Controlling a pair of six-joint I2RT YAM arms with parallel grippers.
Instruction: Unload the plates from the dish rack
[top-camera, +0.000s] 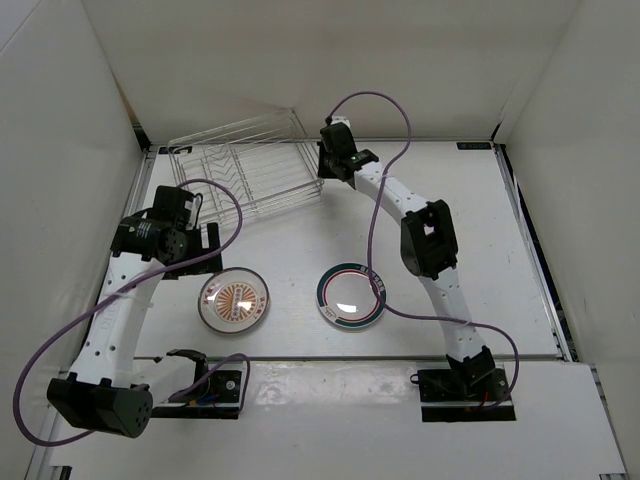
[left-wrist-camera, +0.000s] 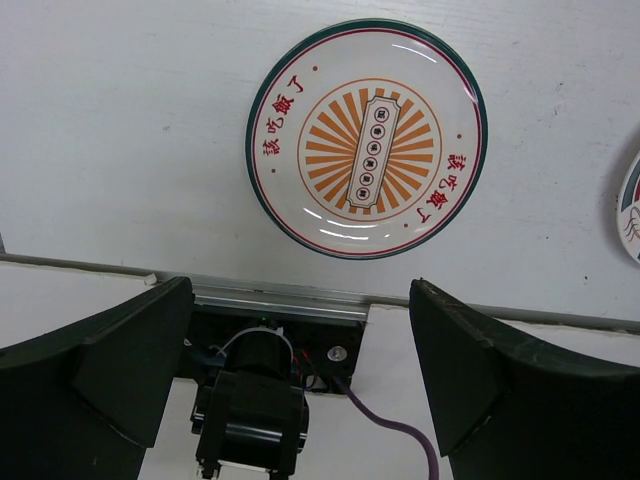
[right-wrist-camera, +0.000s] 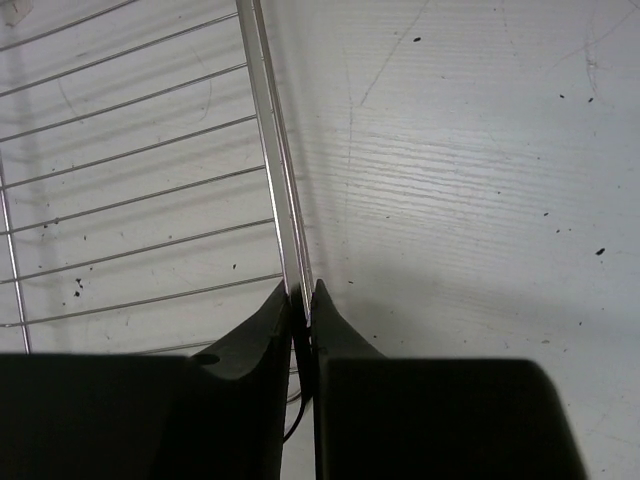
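Note:
The silver wire dish rack (top-camera: 245, 165) stands at the back left, seemingly tilted, and no plate shows in it. My right gripper (top-camera: 326, 166) is shut on the rack's right rim wire (right-wrist-camera: 272, 150), pinched between the fingertips (right-wrist-camera: 303, 300). A sunburst plate (top-camera: 235, 299) lies flat on the table near the front left, also in the left wrist view (left-wrist-camera: 366, 138). A teal-rimmed plate (top-camera: 351, 294) lies flat to its right, with its edge (left-wrist-camera: 632, 210) just in the left wrist view. My left gripper (top-camera: 197, 252) is open and empty (left-wrist-camera: 300, 370), above the table left of the sunburst plate. No third plate is in view.
White walls close in the table at the back and both sides. The left arm's base (left-wrist-camera: 250, 400) and a purple cable (left-wrist-camera: 385, 425) sit at the near edge. A metal strip (top-camera: 350, 357) runs along the table's front.

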